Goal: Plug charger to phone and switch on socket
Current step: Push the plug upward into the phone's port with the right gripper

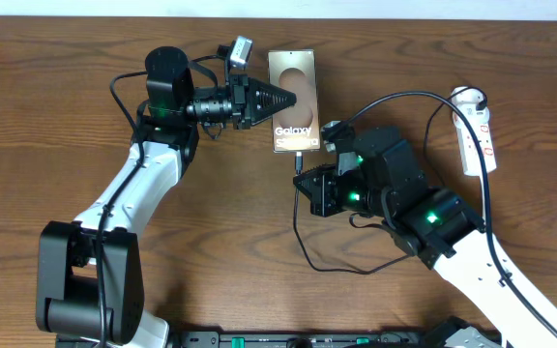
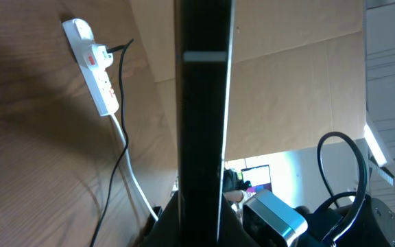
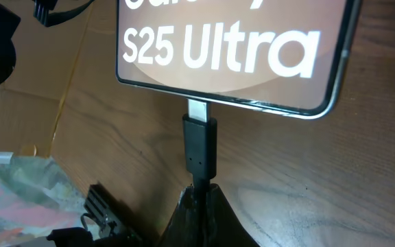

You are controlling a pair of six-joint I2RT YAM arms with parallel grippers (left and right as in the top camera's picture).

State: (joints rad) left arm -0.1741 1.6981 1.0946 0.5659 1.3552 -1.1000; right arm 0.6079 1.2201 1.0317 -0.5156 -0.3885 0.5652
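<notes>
Closest to us, in the right wrist view, the right gripper (image 3: 199,199) has its two fingers squeezed tight on the black cable of the charger (image 3: 199,147), just under the small plug. The plug stands straight up. Its shiny metal tip touches the bottom edge of the phone (image 3: 232,55). A bit of metal shows, so we think it is only partly in the hole, but we cannot be sure. Above it we read the big white words "S25 Ultra" on the brown-gold face.

From above, the phone sits between the two arms, over the wooden table (image 1: 66,106). The left gripper (image 1: 286,98) reaches in from the left, and its jaws are pinched on the phone's long side. In the left wrist view the phone's thin dark edge runs up the middle.

Farther off, well apart from the phone, the white socket (image 1: 478,130) lies at the right side of the table. The charger's thin black cable is plugged in near the socket's top end. A white cord (image 2: 132,178) leaves the other end. The red switch is too small for us to tell if it is on.
</notes>
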